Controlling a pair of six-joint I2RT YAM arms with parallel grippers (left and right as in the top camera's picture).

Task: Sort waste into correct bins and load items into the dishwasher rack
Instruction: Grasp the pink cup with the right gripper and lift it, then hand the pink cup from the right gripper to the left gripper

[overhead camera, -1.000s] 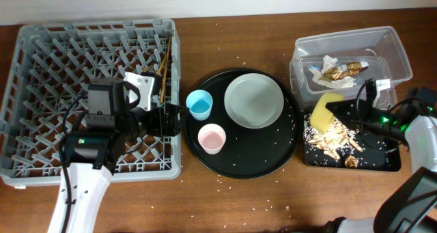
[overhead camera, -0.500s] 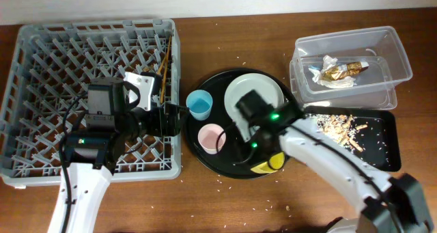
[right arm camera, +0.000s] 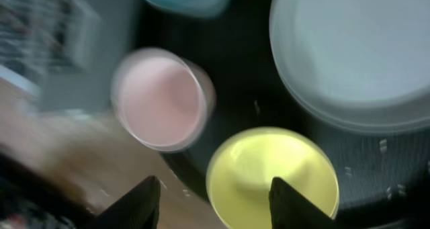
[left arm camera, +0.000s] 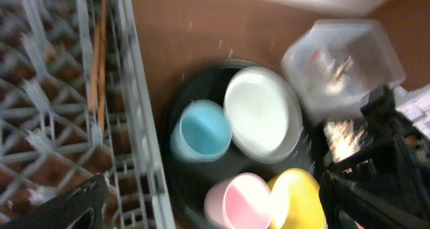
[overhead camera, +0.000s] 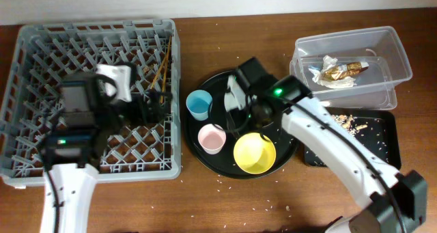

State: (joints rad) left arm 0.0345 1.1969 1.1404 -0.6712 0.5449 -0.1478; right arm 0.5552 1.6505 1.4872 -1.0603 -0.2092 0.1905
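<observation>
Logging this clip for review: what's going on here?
The right gripper hangs open over the yellow bowl, which sits empty on the round black tray beside the pink cup, blue cup and plate. The left gripper hovers open over the dishwasher rack, holding nothing. No dishes are in the rack; only chopsticks.
</observation>
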